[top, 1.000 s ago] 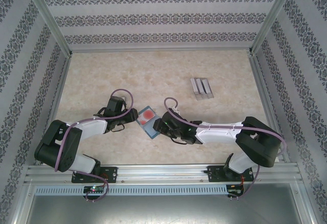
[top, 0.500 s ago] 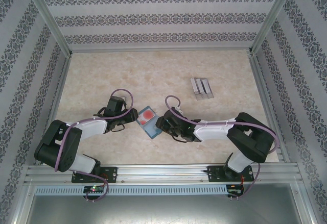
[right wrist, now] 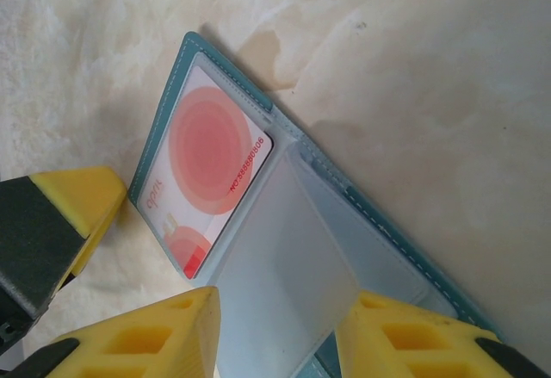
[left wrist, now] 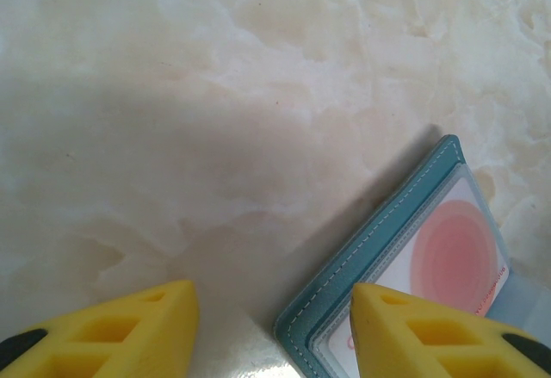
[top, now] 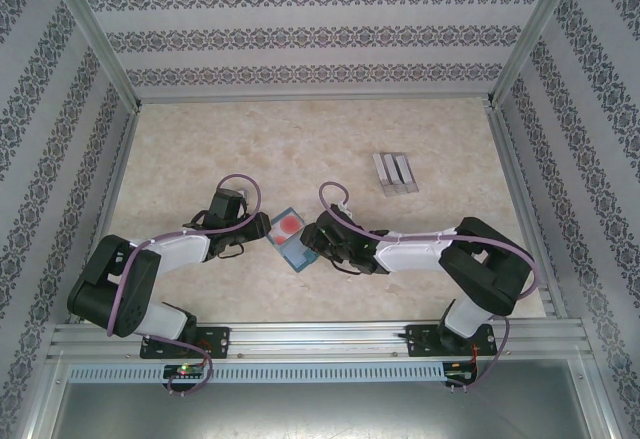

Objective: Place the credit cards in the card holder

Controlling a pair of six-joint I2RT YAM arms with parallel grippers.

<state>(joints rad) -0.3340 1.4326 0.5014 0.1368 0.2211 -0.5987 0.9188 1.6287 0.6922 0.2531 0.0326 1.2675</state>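
Right pincer (right wrist: 280,309), half-open, straddles the card holder's (right wrist: 392,249) inner leaf (right wrist: 284,249), likely spreading a pocket; grip unclear. Left pincer (left wrist: 271,309), jaws apart, appears to brace its 9 o'clock edge.

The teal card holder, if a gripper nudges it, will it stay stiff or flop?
Probably floppy: the card holder lies open along a fold, with a thin translucent leaf. Flat and thin, it likely slides easily on the smooth table.

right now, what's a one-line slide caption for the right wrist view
Open teal card holder, red-circled credit card in one pocket, a pale inner leaf lying between the right gripper's spread fingers.
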